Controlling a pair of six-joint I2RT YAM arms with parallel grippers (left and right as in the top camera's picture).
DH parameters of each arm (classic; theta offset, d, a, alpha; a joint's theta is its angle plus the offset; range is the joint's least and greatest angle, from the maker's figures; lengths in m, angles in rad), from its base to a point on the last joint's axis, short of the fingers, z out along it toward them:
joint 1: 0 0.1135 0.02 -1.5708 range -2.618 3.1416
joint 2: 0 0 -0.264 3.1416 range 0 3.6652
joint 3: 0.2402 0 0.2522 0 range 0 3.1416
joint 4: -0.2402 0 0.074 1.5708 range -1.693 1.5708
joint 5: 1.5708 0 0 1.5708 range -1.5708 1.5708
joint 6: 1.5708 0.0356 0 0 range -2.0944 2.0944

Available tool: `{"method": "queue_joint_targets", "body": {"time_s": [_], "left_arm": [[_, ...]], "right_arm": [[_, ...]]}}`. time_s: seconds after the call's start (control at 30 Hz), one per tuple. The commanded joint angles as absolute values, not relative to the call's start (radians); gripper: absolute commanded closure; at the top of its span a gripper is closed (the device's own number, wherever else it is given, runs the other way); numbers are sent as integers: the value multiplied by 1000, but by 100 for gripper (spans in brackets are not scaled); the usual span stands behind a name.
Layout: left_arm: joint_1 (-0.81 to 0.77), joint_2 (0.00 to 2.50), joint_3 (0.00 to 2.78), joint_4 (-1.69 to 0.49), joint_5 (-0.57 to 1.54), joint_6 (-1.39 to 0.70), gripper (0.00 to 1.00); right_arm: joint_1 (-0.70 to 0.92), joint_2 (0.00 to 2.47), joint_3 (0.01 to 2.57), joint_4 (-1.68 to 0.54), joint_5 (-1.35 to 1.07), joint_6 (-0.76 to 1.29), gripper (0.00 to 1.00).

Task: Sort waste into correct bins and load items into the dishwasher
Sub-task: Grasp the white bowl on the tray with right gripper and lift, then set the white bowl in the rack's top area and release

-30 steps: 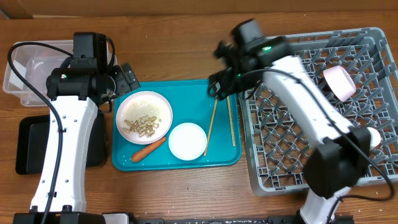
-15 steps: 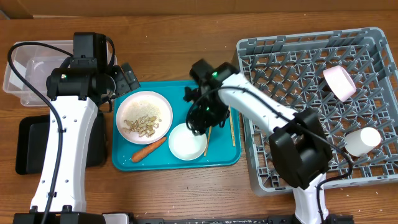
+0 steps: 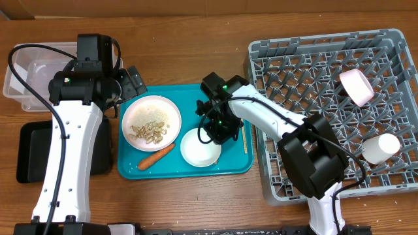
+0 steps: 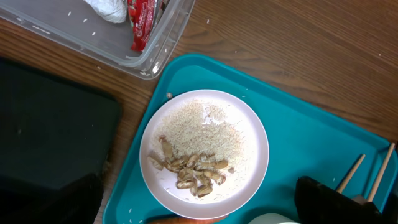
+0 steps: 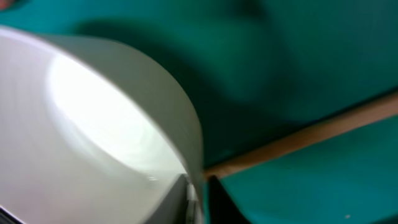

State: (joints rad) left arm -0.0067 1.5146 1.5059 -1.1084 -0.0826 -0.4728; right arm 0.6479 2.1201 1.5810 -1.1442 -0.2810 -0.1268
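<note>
Blurring smears the right wrist view: only the white bowl (image 5: 93,124), one chopstick (image 5: 298,140) and the teal tray (image 5: 298,50) can be made out, and the fingers are cut off at the bottom edge. The right gripper (image 3: 219,134) pinches the bowl's rim, jaws narrow, on the tray beside the plate (image 3: 151,121). Its arm stretches past the dish rack (image 3: 313,85), wrist bent down. The left gripper (image 4: 193,202) hangs wide and empty above the plate's food scraps (image 4: 193,171).
</note>
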Motion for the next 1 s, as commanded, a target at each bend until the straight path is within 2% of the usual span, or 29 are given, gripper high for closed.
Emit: {"method": "queue_joint_targets", "body": {"time_s": [0.0, 0.13, 0.33, 0.57, 0.7, 0.77, 0.97], "left_arm": [[-5, 1518, 1521, -1110, -78, -487, 0], [-5, 1518, 1521, -1110, -78, -486, 0], [-5, 1518, 1521, -1110, -78, -486, 0], [-5, 1518, 1521, -1110, -77, -486, 0], [-5, 1518, 1521, -1110, -78, -487, 0], [-5, 1518, 1521, -1110, -78, -486, 0], [-5, 1518, 1521, -1110, -78, -487, 0]], "right_arm": [[645, 2123, 1575, -1124, -256, -131, 96], [632, 2120, 1637, -1141, -155, -125, 96], [551, 2090, 1863, -1195, 31, -66, 96], [347, 2074, 2117, -1190, 612, 135, 96], [235, 2074, 2133, -1134, 1027, 294, 96], [192, 2076, 2124, -1134, 1136, 377, 96], [97, 2078, 2030, -1128, 1213, 476, 96]]}}
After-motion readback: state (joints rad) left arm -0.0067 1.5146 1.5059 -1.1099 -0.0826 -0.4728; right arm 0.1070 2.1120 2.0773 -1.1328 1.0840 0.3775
